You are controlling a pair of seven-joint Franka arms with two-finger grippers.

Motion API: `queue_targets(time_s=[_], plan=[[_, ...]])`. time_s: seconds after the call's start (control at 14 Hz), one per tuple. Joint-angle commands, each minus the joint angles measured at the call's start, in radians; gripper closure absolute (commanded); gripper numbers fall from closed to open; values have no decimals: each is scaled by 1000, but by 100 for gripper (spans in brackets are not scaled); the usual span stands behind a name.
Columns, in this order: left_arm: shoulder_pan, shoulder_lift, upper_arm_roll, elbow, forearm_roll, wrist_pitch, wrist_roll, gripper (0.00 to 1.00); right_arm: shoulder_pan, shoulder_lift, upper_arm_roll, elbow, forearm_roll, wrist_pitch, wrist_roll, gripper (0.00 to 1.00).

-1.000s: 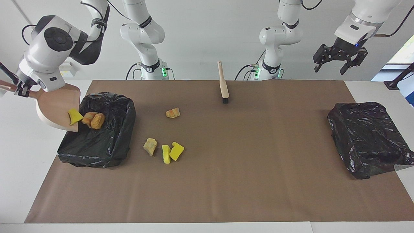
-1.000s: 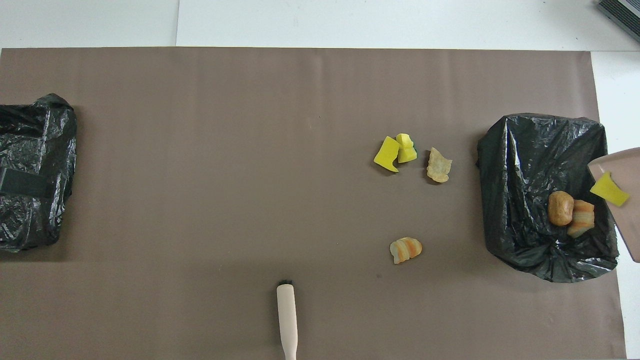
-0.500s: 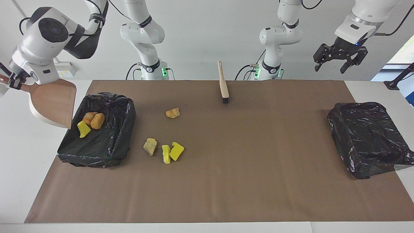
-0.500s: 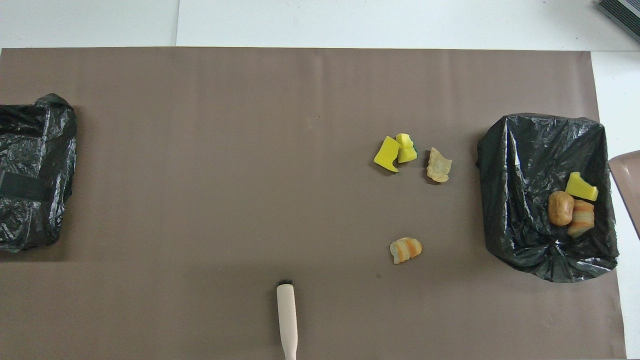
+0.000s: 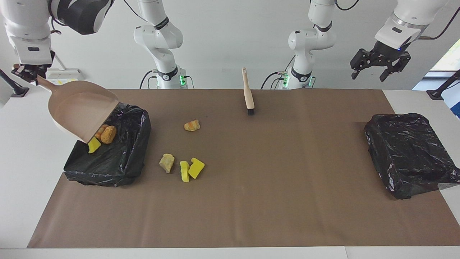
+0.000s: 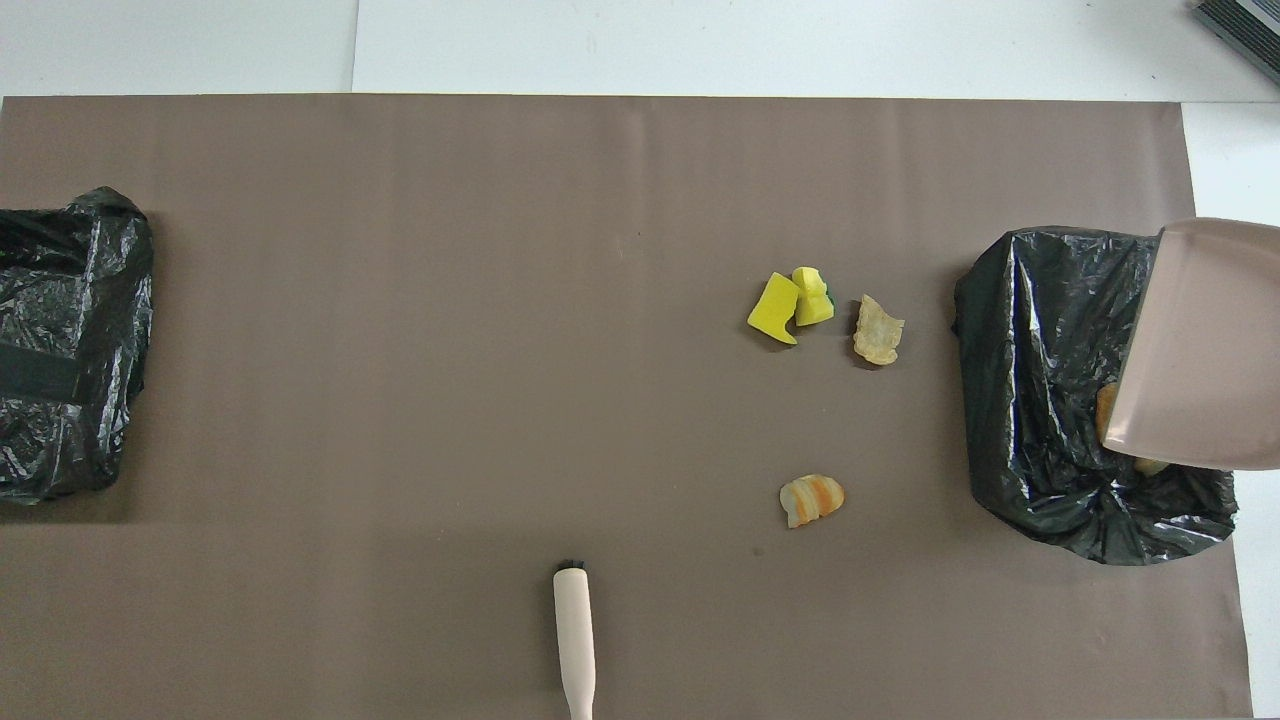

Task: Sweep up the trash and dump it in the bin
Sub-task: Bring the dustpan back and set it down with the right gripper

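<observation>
My right gripper (image 5: 30,76) is shut on the handle of the tan dustpan (image 5: 82,108), held tilted over the black-lined bin (image 5: 118,154) at the right arm's end. In the overhead view the dustpan (image 6: 1200,340) covers part of the bin (image 6: 1040,330). In the bin lie a yellow scrap (image 5: 94,145) and two tan lumps (image 5: 107,133). On the mat lie a tan-orange lump (image 5: 192,125), a pale lump (image 5: 167,162) and two yellow scraps (image 5: 196,167). My left gripper (image 5: 368,75) is open and empty, high over the left arm's end.
A wooden-handled brush (image 5: 248,91) lies on the brown mat near the robots, at mid-table; it also shows in the overhead view (image 6: 574,640). A second black bag-covered box (image 5: 409,154) sits at the left arm's end.
The yellow scrap slid off the dustpan into the bin. My right gripper then rose and swung the dustpan from beside the bin to over it. The left arm barely moved.
</observation>
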Motion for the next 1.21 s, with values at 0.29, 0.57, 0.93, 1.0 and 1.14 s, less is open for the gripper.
queue_targets(time_s=[0.29, 0.57, 0.93, 1.0, 1.14], plan=[[25, -23, -9, -22, 15, -8, 7, 0, 152, -1, 97, -26, 194, -73, 696, 100], [25, -25, -9, -28, 15, -10, 7, 0, 297, 62, 97, -26, 304, -54, 1087, 100], [25, -25, -9, -29, 15, -8, 0, 0, 446, 171, 97, -20, 399, 32, 1437, 100], [24, -25, -9, -29, 15, -4, -1, 0, 483, 202, 99, -11, 416, 58, 1526, 100], [24, -25, -9, -27, 15, -16, 2, 0, 528, 272, 99, 44, 489, 102, 1637, 100]])
